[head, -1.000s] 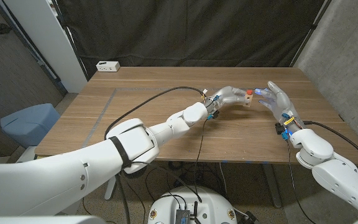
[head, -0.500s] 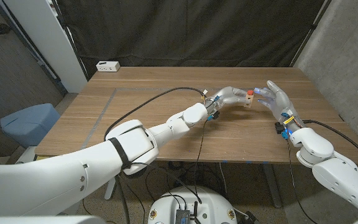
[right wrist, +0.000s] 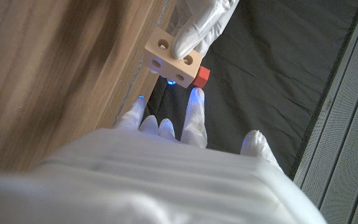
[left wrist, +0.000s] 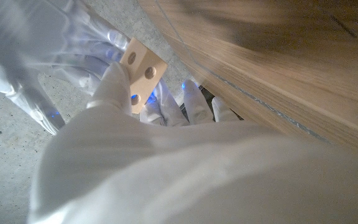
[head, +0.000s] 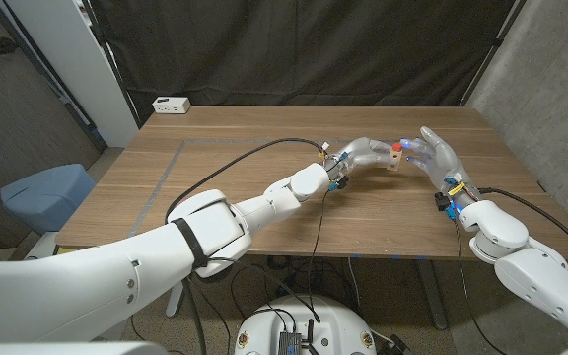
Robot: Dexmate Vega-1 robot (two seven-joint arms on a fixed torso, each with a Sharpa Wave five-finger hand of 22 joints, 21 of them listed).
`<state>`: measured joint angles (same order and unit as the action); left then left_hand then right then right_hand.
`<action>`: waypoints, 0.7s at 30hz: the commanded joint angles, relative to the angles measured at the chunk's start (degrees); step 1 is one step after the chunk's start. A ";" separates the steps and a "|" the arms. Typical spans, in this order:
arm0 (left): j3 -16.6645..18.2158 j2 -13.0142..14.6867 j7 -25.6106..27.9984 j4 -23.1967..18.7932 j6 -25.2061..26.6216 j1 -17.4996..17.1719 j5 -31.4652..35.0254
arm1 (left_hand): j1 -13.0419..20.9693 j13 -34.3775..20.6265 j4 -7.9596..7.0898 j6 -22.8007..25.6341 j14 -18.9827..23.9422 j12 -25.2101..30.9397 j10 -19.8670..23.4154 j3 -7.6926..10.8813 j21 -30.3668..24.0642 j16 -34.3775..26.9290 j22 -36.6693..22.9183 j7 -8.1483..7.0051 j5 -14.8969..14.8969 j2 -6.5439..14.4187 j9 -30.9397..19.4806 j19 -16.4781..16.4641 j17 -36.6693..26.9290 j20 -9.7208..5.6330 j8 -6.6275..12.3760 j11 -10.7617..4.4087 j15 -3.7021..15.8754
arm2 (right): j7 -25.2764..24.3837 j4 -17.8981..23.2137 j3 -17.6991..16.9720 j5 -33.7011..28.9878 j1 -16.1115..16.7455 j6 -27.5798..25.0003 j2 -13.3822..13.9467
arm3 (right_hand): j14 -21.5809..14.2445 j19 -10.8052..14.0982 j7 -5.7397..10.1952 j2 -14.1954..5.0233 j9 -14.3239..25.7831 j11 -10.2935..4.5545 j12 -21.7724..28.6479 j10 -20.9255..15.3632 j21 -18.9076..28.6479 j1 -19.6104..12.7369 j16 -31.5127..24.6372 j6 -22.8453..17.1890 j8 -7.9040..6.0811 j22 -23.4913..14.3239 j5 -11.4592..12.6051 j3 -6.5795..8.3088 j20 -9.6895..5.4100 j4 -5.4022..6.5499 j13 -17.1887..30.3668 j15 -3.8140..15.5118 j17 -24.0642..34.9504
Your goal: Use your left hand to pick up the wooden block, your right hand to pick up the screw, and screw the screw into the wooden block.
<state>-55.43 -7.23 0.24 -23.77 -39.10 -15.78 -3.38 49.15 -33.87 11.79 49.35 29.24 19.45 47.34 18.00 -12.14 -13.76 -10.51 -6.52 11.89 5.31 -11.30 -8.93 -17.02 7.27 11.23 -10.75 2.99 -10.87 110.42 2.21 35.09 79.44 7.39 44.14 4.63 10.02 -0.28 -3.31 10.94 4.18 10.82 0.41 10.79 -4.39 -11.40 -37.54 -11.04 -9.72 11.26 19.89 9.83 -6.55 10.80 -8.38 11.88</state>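
Above the right half of the wooden surface [head: 264,187], the robot's white left hand [head: 366,152] grips a small pale wooden block with round holes [head: 391,160], lifted clear of the surface. A red-headed screw [head: 395,147] sits at the block's top, and in the right wrist view its red head [right wrist: 201,76] shows just beside the block [right wrist: 169,59]. The right hand [head: 436,154] hovers just beside it with fingers [right wrist: 194,115] spread apart, their tips reaching toward the screw; whether they touch it cannot be told.
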 commanded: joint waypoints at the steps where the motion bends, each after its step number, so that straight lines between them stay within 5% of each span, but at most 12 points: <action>1: 0.03 -0.08 -0.14 0.01 0.17 -0.08 0.08 | -0.17 -0.07 -3.02 0.37 -0.20 0.15 -0.20 3.39 -0.13 -0.12 -0.33 -0.64 0.23 2.11 -0.29 -0.10 -0.03 0.06 0.39 -0.08 3.92 | 0.45 0.03 0.06 0.40 0.07 -0.15 0.32 | 0.35 0.01 -0.01 0.02 0.00 0.03 0.32 -0.34 -0.03 0.15 -0.24 -0.89 -0.66 -0.14 0.58 -0.22 0.02 0.20 0.08 -0.03 0.14; 21: 0.32 0.33 -0.18 -1.01 -0.15 -0.80 0.29 | 0.03 0.20 -2.93 -0.27 -0.62 -0.52 -0.57 3.69 -0.12 -0.17 -0.33 -0.87 0.33 2.10 -0.27 -0.03 0.18 0.16 0.32 -0.06 3.65 | -0.01 0.86 -0.78 0.29 1.64 0.08 0.34 | -0.09 0.05 -0.35 -0.27 0.00 -0.78 0.70 -1.47 0.10 0.19 -0.54 -3.48 -1.31 -0.15 0.68 -0.11 0.05 0.35 0.07 -0.07 0.19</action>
<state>-55.31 -7.14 0.07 -24.10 -39.02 -16.13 -3.24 49.15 -33.57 11.85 48.84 28.93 19.14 46.82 18.06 -12.14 -13.75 -10.51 -7.03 11.87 5.32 -11.36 -8.92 -16.74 7.27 11.23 -10.85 2.67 -10.58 110.79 1.90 35.42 80.34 7.29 44.48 4.63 10.02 -0.62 -3.32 10.90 3.38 11.26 -0.83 10.80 -4.40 -11.75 -40.25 -12.11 -9.72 11.70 19.67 9.82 -6.33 10.67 -8.38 11.87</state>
